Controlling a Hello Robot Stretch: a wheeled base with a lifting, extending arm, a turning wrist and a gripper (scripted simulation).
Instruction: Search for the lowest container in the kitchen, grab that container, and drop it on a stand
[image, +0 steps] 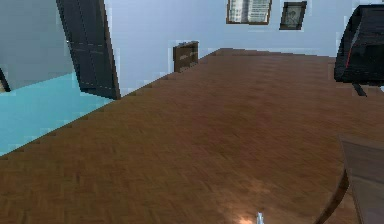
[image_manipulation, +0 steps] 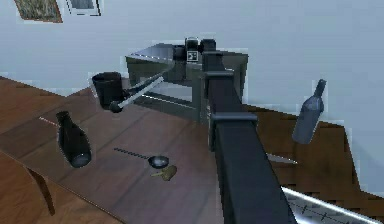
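Since the job ends with a drop on a stand, what matters most is how the dark, round, cup-shaped container sits next to the pincer. That container is in the upper left of the arm side view, and it stands up straight. The pincer's two thin fingers point down and to the left, toward its lower side, so the container lies just left of the tips. It may hang free or rest on the far edge of the brown wooden bench. So I cannot tell if the pincer holds it, or how the fingers are set. The grey metal box-shaped stand is in the upper middle, just right of the container. I think the next move must carry the container to the right, onto the stand's top.
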